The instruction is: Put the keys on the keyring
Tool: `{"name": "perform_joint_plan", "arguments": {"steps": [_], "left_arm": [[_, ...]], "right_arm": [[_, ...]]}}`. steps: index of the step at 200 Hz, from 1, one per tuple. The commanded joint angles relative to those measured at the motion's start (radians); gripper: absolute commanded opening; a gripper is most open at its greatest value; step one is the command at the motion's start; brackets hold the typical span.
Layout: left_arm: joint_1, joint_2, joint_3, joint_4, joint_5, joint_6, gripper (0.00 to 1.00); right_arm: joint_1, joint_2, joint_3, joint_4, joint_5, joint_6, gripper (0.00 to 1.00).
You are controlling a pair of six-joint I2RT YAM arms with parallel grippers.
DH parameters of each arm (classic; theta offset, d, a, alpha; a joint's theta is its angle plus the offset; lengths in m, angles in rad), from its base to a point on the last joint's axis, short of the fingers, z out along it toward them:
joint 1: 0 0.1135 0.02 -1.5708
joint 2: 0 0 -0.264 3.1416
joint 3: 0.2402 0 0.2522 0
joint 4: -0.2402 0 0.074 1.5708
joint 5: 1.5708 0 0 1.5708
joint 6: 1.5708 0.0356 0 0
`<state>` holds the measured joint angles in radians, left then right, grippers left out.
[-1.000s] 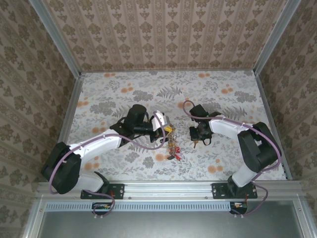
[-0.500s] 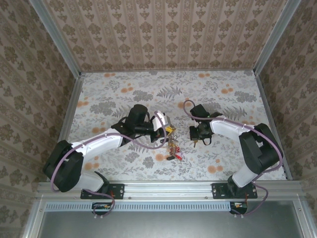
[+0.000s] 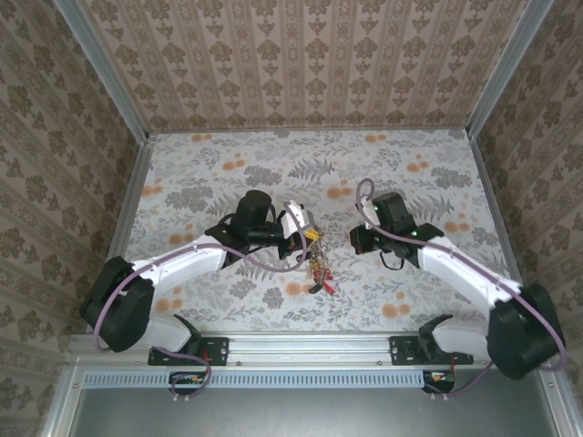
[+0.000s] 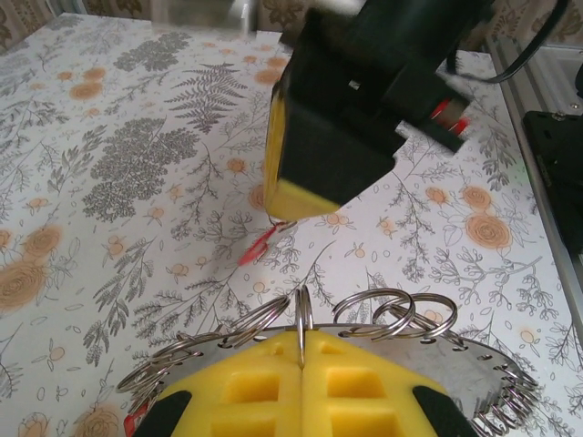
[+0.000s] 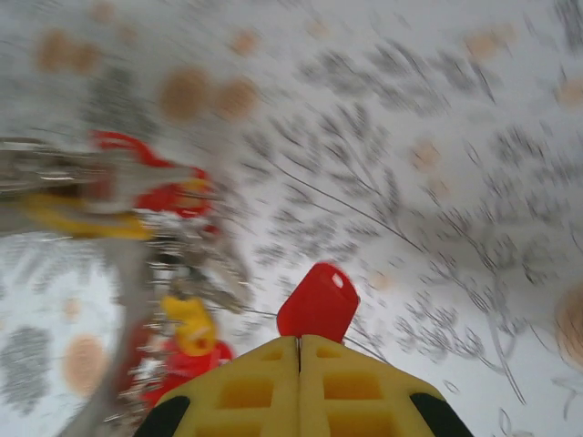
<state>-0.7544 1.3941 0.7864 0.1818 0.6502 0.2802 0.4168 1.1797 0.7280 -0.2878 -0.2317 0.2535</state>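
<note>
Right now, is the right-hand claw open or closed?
Shut. In its wrist view, the right gripper has its yellow fingers pressed together, pinching a red-headed key that sticks out beyond them.

The table [image 3: 428, 196] is white with grey ferns and leaves and scattered orange blossoms, and the walls [image 3: 310, 64] wear beige wallpaper striped with brown damask motifs. The left gripper [image 4: 301, 341] and right gripper [image 5: 299, 346] have yellow pads over black. The keyring [image 4: 474, 369] is dull grey with silvery loops, and the key [image 5: 319, 302] has a bright red head.
</note>
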Motion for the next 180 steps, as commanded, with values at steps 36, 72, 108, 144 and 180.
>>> {"name": "perform_joint_plan", "arguments": {"steps": [36, 72, 108, 144, 180], "left_arm": [[-0.01, -0.017, 0.022, 0.091, 0.023, -0.033, 0.0], [-0.014, -0.02, 0.018, 0.1, 0.031, -0.033, 0.0], [-0.025, -0.02, 0.023, 0.102, 0.034, -0.032, 0.0], [-0.034, -0.014, 0.027, 0.103, 0.03, -0.035, 0.0], [-0.04, -0.006, 0.031, 0.101, 0.021, -0.036, 0.0]], "right_arm": [[-0.004, -0.267, -0.156, 0.311, -0.297, -0.236, 0.0], [-0.004, -0.332, -0.179, 0.333, -0.334, -0.332, 0.0], [-0.002, -0.319, -0.164, 0.338, -0.345, -0.368, 0.0], [0.013, -0.306, -0.16, 0.36, -0.362, -0.41, 0.0], [0.026, -0.274, -0.135, 0.361, -0.393, -0.43, 0.0]]}}
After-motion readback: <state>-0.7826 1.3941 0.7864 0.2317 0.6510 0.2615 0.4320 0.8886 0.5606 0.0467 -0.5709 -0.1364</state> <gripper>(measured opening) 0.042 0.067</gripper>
